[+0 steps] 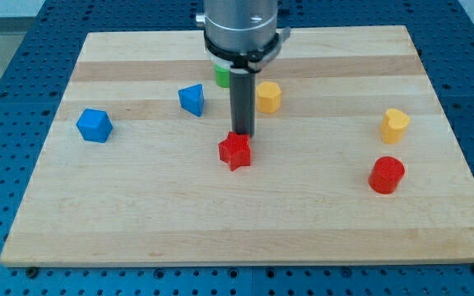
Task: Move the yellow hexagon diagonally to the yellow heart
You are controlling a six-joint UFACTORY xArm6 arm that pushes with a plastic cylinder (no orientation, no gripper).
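The yellow hexagon (268,96) sits on the wooden board (138,205) just right of the rod, above the view's centre. The yellow heart (394,125) lies far to the view's right and a little lower. My tip (242,134) stands left of and below the hexagon, apart from it, right at the top edge of the red star (235,151). The arm's grey body hides the board just above the hexagon.
A blue triangular block (192,99) lies left of the rod, a blue cube-like block (94,125) at the far left. A red cylinder (386,175) lies below the heart. A green block (220,74) peeks from behind the arm.
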